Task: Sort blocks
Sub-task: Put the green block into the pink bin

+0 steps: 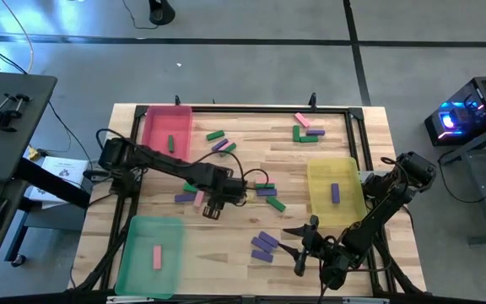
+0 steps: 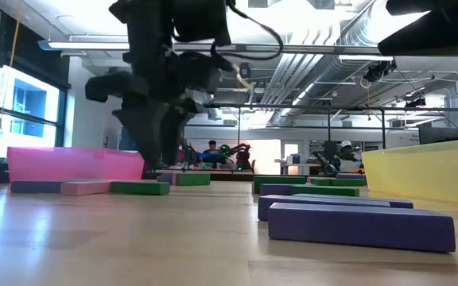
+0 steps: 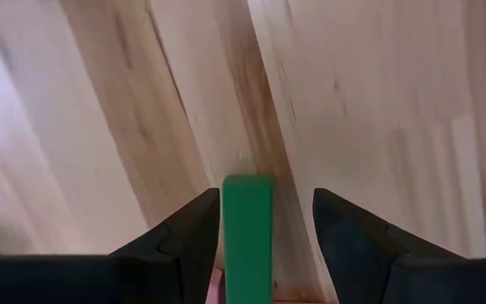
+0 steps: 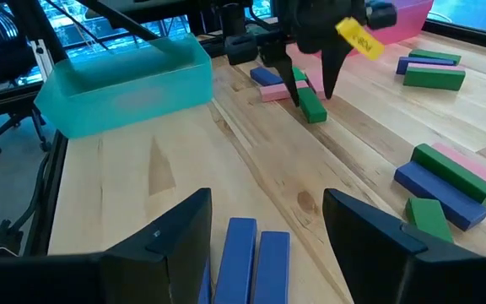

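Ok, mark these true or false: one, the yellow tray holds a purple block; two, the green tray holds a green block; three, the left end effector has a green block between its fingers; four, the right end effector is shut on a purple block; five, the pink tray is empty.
1. True: the yellow tray holds one purple block.
2. False: the green tray holds a pink block.
3. True: the left end effector is open astride a green block on the table.
4. False: the right end effector is open, over loose purple blocks.
5. False: the pink tray holds a second green block.
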### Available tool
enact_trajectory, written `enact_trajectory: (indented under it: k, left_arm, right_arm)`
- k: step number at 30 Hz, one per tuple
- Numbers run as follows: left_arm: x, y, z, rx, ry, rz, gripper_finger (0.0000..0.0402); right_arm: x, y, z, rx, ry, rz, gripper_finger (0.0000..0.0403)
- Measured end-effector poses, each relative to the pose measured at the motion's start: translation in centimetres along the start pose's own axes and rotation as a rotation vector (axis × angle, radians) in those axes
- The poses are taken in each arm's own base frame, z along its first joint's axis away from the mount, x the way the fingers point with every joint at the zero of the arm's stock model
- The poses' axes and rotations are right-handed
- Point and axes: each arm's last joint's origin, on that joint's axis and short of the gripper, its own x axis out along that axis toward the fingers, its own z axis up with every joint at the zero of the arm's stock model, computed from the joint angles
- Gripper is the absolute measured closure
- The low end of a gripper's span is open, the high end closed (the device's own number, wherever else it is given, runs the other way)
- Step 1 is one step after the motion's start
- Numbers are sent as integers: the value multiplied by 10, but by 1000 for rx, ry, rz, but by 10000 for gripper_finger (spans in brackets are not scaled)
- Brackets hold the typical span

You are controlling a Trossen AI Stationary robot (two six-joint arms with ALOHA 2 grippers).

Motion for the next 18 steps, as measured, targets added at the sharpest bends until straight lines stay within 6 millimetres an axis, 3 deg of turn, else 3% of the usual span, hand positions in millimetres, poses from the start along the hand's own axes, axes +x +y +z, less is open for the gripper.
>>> enact_trajectory:
  k: [8, 13, 18]
  left_arm:
    - [30, 4, -21, -5, 81, 5, 224]
    - [38, 3, -28, -16, 60, 34, 229]
    - [39, -1, -26, -31, 45, 37, 280]
  right_arm:
    - [0, 1, 1, 20, -7, 8, 190]
    - [0, 2, 2, 24, -10, 11, 190]
    - [0, 2, 2, 27, -11, 13, 190]
